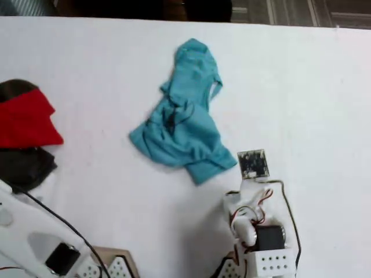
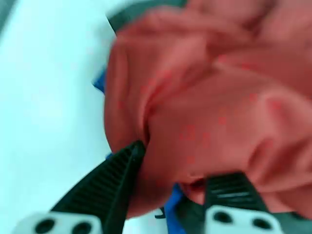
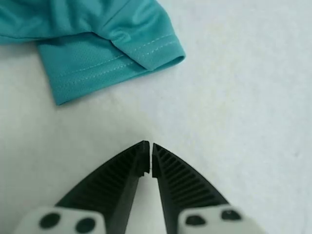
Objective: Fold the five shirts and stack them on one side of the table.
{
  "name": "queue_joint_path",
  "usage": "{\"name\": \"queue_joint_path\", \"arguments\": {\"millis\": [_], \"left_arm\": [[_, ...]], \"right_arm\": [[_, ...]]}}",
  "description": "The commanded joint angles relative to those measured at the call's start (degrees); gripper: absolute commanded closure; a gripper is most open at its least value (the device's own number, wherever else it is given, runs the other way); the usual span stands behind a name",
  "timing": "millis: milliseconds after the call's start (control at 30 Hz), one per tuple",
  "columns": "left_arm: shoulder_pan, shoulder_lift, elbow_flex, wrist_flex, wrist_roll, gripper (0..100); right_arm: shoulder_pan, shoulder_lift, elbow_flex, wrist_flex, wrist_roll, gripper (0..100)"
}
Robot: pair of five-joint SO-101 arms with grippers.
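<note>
A crumpled teal shirt lies in the middle of the white table. Its hemmed sleeve lies just beyond my right gripper, which hangs shut and empty over bare table. The right arm stands at the near edge, close to that sleeve. At the table's left side a red shirt tops a pile with a dark shirt under it. My left gripper is pressed up against the red shirt, its fingers apart with red cloth bulging between them.
Blue cloth peeks out under the red shirt beside the left gripper. The left arm's white body and a cable fill the near left corner. Bare table stretches to the right of the teal shirt.
</note>
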Motion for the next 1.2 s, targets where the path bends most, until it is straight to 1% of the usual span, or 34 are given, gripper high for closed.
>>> {"name": "queue_joint_path", "arguments": {"millis": [0,200,333,433,500,633,800,867,933,1000,1067,1167], "left_arm": [[5.6,-14.2,-1.6,1.1,2.2,81],[17.5,-29.4,-1.5,1.1,2.3,67],[25.9,-35.0,3.6,1.1,2.9,66],[31.7,-38.0,10.8,1.1,8.7,66],[35.5,-40.0,16.8,1.1,12.7,66],[43.6,-45.1,34.3,1.1,16.4,66],[53.7,-52.7,63.0,0.9,17.1,66],[57.4,-54.2,73.3,-0.5,17.1,66],[59.8,-54.4,81.5,-3.2,17.1,66],[60.5,-54.2,87.6,-6.4,17.1,66],[60.5,-54.2,91.8,-9.6,17.4,66],[60.7,-54.2,95.0,-10.5,17.2,66]], "right_arm": [[-0.3,-0.1,0.5,0.3,-0.2,97.8],[-0.3,-0.1,0.5,0.3,-0.2,97.8],[-0.3,-0.1,0.5,0.3,-0.2,97.8],[-0.3,-0.1,0.5,0.3,-0.2,97.8],[-0.3,-0.1,0.5,0.3,-0.2,97.8],[-0.3,-0.1,0.5,0.3,-0.2,97.8],[-0.4,-0.1,0.5,0.3,-0.1,97.6],[-1.1,-0.1,0.5,0.3,-0.1,97.8],[-1.9,-0.1,0.5,0.3,-0.1,97.8],[-2.5,-0.1,0.5,0.3,-0.3,97.7],[-3.5,-0.1,0.5,0.3,-0.3,97.8],[-5.8,-0.1,0.5,0.3,-0.1,97.5]]}}
